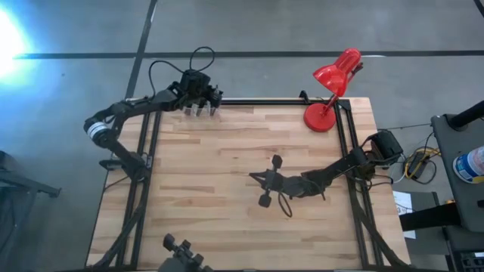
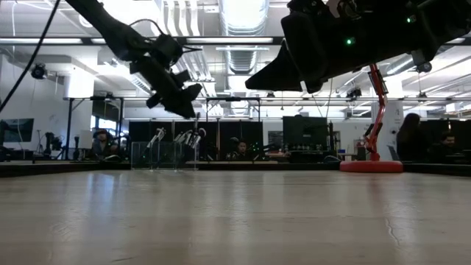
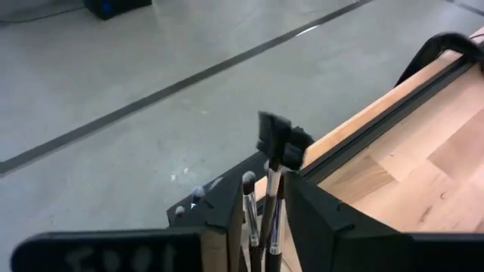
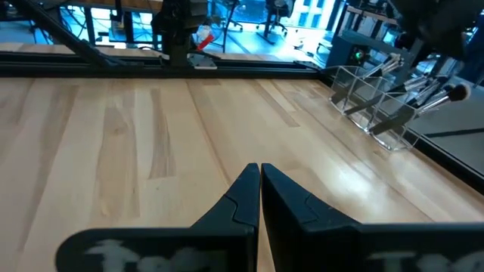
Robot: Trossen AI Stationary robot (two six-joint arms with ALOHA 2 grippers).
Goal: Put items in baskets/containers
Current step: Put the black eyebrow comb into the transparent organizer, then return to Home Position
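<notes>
The clear containers (image 1: 198, 111) stand in a row at the table's far edge, left of middle, and also show in the low view (image 2: 165, 154) and the right wrist view (image 4: 374, 106). Several thin dark brushes (image 2: 193, 136) stand in them, heads up. My left gripper (image 1: 204, 97) hangs just above them (image 2: 193, 110). It is open, and the brushes (image 3: 272, 189) show in the gap between its fingers (image 3: 266, 227). My right gripper (image 1: 257, 180) hovers shut (image 4: 260, 189) over the middle of the table and holds nothing.
A red desk lamp (image 1: 333, 83) stands on the far right corner, its base (image 2: 372, 165) on the wood. A dark device reaches in at the near edge. Bare wood (image 4: 151, 136) lies between my right gripper and the containers. People sit in the room beyond (image 2: 408, 136).
</notes>
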